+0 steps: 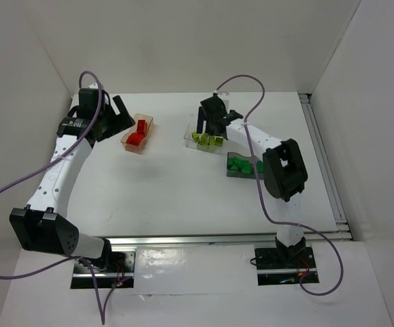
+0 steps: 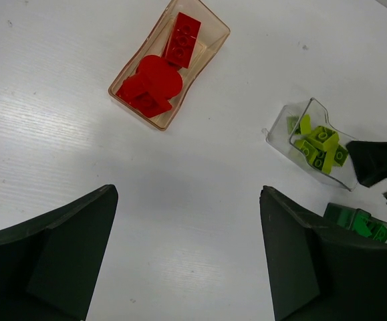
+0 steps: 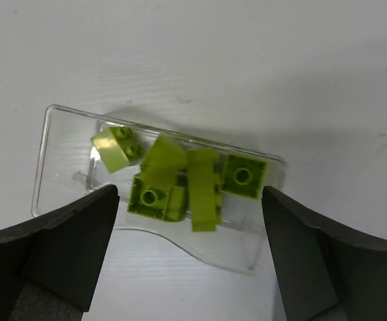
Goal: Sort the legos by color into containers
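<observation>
Over the clear tub [image 3: 46, 160], right gripper [image 3: 190, 194]: fingers spread wide, holding nothing; yellow-green legos [image 3: 160, 180] lie inside it. Left gripper [image 2: 190, 194]: fingers spread wide, empty, above the table [image 2: 46, 134] near the orange tub [image 2: 210, 40] of red legos [image 2: 183, 37].

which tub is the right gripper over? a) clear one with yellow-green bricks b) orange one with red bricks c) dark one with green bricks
a: the right gripper looks down at a slant on the clear tub holding yellow-green bricks, framed between its open fingers.
</observation>
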Action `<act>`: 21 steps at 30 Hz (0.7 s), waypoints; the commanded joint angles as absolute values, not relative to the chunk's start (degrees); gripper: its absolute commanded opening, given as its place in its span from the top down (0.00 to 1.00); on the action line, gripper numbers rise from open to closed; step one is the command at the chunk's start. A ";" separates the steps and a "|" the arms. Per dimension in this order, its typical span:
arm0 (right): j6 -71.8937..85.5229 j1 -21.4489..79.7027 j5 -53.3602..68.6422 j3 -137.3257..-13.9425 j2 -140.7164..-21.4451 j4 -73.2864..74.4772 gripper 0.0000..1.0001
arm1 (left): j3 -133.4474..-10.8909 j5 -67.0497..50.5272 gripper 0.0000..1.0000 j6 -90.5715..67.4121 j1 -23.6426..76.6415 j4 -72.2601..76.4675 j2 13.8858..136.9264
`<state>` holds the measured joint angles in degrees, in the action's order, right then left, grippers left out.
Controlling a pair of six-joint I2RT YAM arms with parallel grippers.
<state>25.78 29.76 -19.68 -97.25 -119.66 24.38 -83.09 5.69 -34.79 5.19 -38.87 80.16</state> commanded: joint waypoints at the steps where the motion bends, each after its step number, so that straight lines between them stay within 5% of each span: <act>1: 28.73 30.15 -31.50 -94.76 -108.39 24.16 0.02 | -83.50 5.19 0.06 -34.37 6.06 -38.32 79.80; 11: 52.73 17.76 -52.47 -84.74 -94.93 51.31 0.00 | -84.02 3.52 0.06 -34.37 7.12 -38.94 78.13; 21: 40.96 15.12 -47.12 -66.37 -80.25 35.71 0.00 | -82.89 2.99 0.06 -36.12 9.32 -38.32 76.38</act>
